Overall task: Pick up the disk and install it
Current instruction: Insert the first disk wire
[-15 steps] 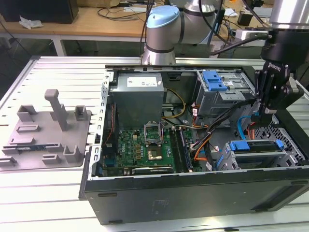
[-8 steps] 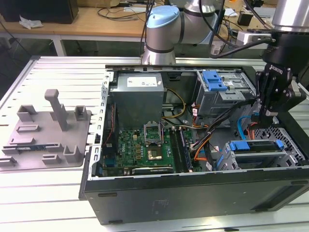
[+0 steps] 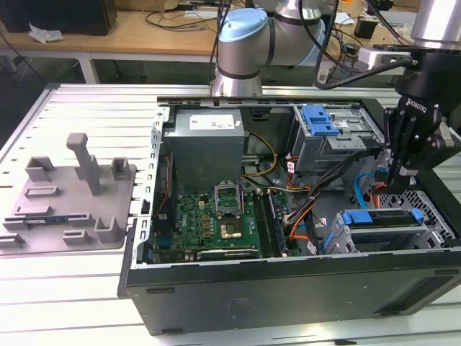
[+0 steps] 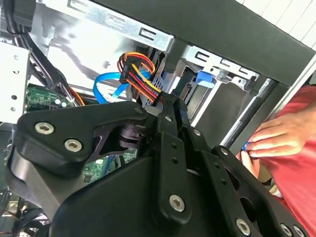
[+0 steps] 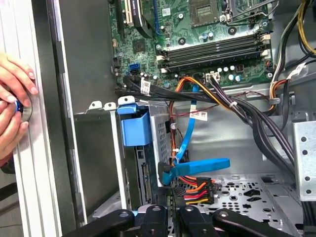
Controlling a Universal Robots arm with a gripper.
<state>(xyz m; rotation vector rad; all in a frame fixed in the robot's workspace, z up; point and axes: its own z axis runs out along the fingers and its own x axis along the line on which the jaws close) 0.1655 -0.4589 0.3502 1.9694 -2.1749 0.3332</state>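
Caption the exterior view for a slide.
Gripper hangs over the open computer case, just above the blue-framed disk seated inside; grey fixture plate at the exterior view's left.

In the exterior view the arm was cut off by the upper edge, and the tip of the gripper was lost against dark cables. In the second wrist view the gripper's black body hid much of the computer case. The picture's edge cut a person's hand in the first wrist view. The disk stood edge-on there, its label hidden.
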